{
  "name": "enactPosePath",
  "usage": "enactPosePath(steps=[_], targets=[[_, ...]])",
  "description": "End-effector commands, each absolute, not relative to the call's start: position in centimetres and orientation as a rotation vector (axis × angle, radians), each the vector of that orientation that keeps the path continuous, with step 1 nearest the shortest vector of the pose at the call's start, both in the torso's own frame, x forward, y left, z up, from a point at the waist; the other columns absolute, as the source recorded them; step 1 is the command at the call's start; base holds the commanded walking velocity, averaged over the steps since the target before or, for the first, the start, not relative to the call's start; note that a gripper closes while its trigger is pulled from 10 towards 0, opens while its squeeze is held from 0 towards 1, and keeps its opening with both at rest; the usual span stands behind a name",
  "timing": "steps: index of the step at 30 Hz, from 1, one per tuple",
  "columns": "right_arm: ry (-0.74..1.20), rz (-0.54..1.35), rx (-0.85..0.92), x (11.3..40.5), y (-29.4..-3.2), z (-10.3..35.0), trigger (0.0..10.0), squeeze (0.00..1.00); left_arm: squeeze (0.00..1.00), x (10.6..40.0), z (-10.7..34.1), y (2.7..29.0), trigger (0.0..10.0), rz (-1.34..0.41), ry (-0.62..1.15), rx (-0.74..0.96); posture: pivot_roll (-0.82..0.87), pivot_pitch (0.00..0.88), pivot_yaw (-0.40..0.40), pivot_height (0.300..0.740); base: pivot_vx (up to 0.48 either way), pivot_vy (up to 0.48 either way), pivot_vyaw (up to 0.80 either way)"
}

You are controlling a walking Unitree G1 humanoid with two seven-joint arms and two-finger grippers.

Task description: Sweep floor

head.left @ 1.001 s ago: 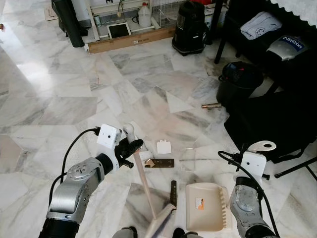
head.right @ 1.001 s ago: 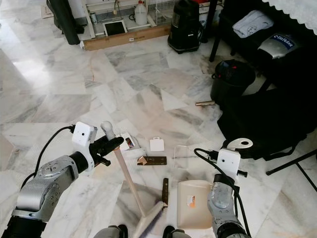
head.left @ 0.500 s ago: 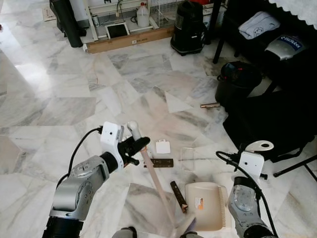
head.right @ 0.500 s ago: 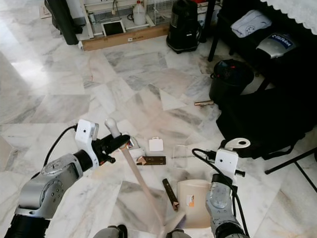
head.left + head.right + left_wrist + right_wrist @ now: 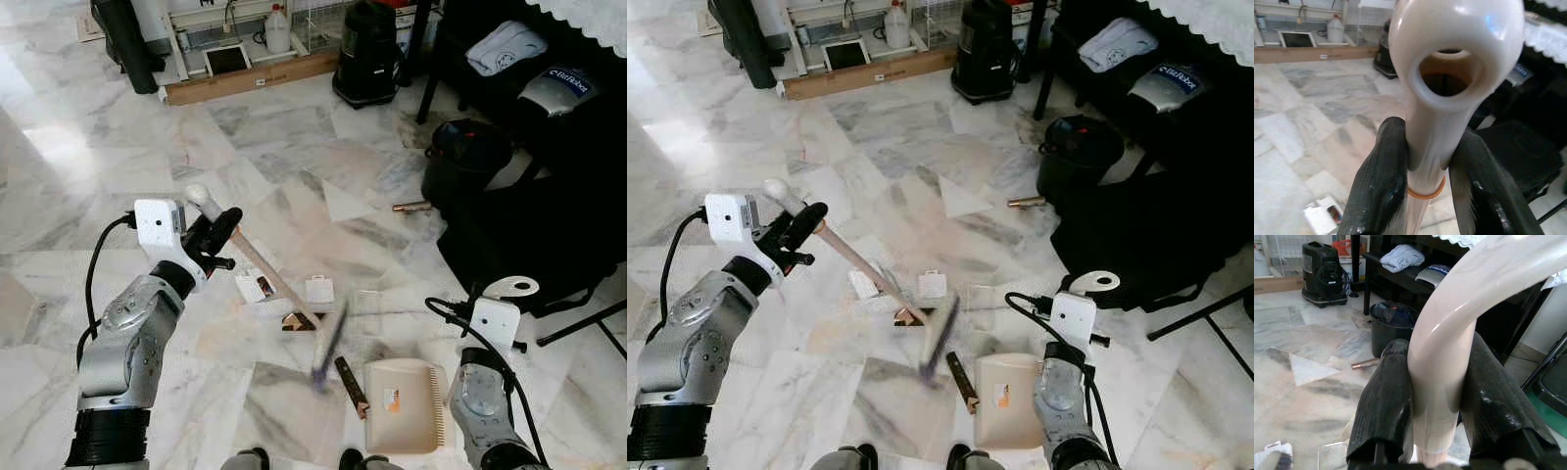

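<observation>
- Marble floor [image 5: 118, 186], white with grey veins, spreads across the whole scene, with litter lying in the near middle.
- Black seat or bag [image 5: 534, 235] sits at the right, and a black round bin [image 5: 468, 157] stands just left of it, further off.
- Black vacuum cleaner [image 5: 374, 54] stands at the far side, right of a long wooden board [image 5: 250, 78] and a white plastic jug [image 5: 278, 29].
- Left gripper [image 5: 217, 233] is raised at the left, its two black fingers [image 5: 1378, 181] clamped on the cream plastic handle of the long-handled broom [image 5: 265, 274], just below the handle's ringed end.
- The broom slants from that grip down to the right; its dark brush head [image 5: 328, 343] is blurred and sits among the litter in the near middle.
- Right gripper [image 5: 1435, 431], at the near right, is closed around the curved cream handle of the beige plastic dustpan [image 5: 407, 406], which lies flat on the floor to the right of the brush head.
- Dark brown stick-like scrap [image 5: 351, 374] lies just left of the dustpan's near edge.
- Small white cards [image 5: 318, 290] and a torn wrapper [image 5: 253, 286] lie beside the broom shaft.
- Small brass-coloured tube [image 5: 415, 207] lies near the bin.
</observation>
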State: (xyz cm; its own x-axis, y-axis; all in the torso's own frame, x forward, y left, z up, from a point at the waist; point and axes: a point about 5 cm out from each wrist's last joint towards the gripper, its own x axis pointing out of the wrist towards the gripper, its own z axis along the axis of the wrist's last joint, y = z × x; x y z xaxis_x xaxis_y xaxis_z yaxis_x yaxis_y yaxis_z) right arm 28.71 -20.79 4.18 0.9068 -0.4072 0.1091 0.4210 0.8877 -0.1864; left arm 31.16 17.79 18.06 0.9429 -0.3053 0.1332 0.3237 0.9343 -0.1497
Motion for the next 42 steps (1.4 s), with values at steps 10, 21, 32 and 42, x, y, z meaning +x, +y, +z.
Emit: enactPosePath(steps=[10, 21, 32, 42], targets=[[0.03, -0.41, -0.228, 27.5, -20.8, 2.4, 10.0, 0.0, 0.0, 30.6, 15.4, 17.7, 10.0, -0.322, -0.056, -0.105, 0.3, 0.206, -0.008, 0.74, 0.0, 0.0, 0.0], [0.031, -0.41, -0.228, 27.5, -20.8, 2.3, 10.0, 0.0, 0.0, 30.5, 14.5, 17.5, 10.0, -0.328, -0.045, -0.068, 0.3, 0.208, -0.01, 0.74, 0.0, 0.0, 0.0], [0.032, -0.413, -0.229, 27.4, -20.9, 2.3, 10.0, 0.0, 0.0, 31.0, 14.0, 16.4, 10.0, -0.322, -0.051, -0.071, 0.29, 0.213, -0.01, 0.74, 0.0, 0.0, 0.0], [0.029, -0.416, -0.23, 27.1, -21.0, 2.1, 10.0, 0.0, 0.0, 31.9, 12.7, 16.5, 10.0, -0.261, -0.042, -0.091, 0.27, 0.226, -0.006, 0.74, 0.0, 0.0, 0.0]])
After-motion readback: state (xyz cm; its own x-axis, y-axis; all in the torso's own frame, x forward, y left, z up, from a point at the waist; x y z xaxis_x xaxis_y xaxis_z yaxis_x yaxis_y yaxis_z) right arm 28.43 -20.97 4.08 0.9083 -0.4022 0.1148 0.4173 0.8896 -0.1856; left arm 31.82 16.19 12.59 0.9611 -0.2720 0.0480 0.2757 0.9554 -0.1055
